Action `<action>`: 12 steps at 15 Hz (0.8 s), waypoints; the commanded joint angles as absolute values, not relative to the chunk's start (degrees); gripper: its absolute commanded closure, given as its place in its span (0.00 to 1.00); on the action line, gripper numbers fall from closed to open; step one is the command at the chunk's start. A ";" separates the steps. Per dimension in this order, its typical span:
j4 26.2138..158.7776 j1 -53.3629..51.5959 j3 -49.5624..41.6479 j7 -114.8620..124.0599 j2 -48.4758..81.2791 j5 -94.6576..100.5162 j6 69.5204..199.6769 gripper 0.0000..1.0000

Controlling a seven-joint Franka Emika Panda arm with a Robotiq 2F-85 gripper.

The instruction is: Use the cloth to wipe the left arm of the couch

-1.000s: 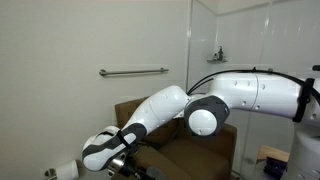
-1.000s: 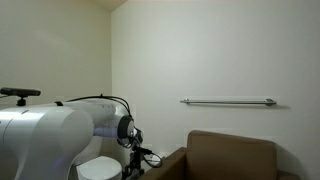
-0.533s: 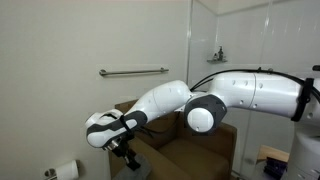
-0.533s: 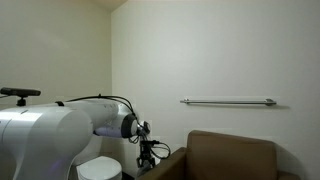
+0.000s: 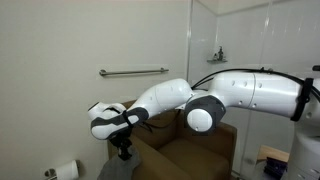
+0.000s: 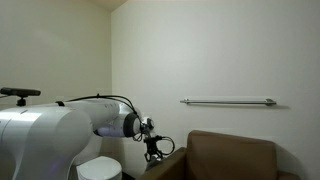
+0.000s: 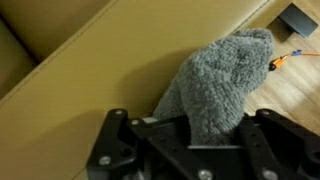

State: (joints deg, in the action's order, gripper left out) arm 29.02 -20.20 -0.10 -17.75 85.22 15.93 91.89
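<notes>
My gripper (image 7: 195,138) is shut on a grey knitted cloth (image 7: 220,80), which hangs from the jaws over the side of the brown couch's arm (image 7: 100,60). In an exterior view the gripper (image 5: 122,148) hangs beside the near corner of the couch (image 5: 175,155), with the cloth (image 5: 117,169) dangling below it. In an exterior view the gripper (image 6: 154,152) is just next to the couch's arm (image 6: 172,162). I cannot tell whether the cloth presses on the arm.
A metal grab rail (image 5: 133,71) (image 6: 228,101) is fixed on the wall above the couch. A toilet paper roll (image 5: 64,171) sits low on the wall. A white toilet (image 6: 100,168) stands beside the couch. Wooden floor (image 7: 295,95) and a black object (image 7: 297,18) lie beyond.
The gripper has risen and moved along towards the couch's arm, carrying the cloth with it. The cloth now hangs beside the arm's corner.
</notes>
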 commanded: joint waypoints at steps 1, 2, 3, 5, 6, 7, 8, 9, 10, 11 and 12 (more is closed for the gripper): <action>25.50 -19.74 -2.23 -13.88 85.20 15.73 95.61 0.96; 24.20 -20.21 -2.77 -13.57 85.17 16.02 96.92 0.96; 23.18 -20.75 -3.56 -13.39 85.15 16.55 98.10 0.96; 21.10 -22.27 -4.64 -15.46 85.07 17.33 99.49 0.96; 20.53 -23.17 -5.06 -16.25 85.03 17.54 100.06 0.96; 20.23 -24.48 -5.46 -17.51 85.00 17.90 100.89 0.96; 21.32 -26.04 -6.04 -18.55 84.44 18.34 102.56 0.96; 21.16 -27.35 -6.45 -19.50 84.47 18.74 103.32 0.96; 21.22 -28.58 -6.68 -20.41 84.54 19.11 104.45 0.96; 21.16 -29.55 -6.85 -21.39 84.60 19.34 105.77 0.96; 21.13 -30.37 -6.87 -21.60 84.64 19.44 106.86 0.96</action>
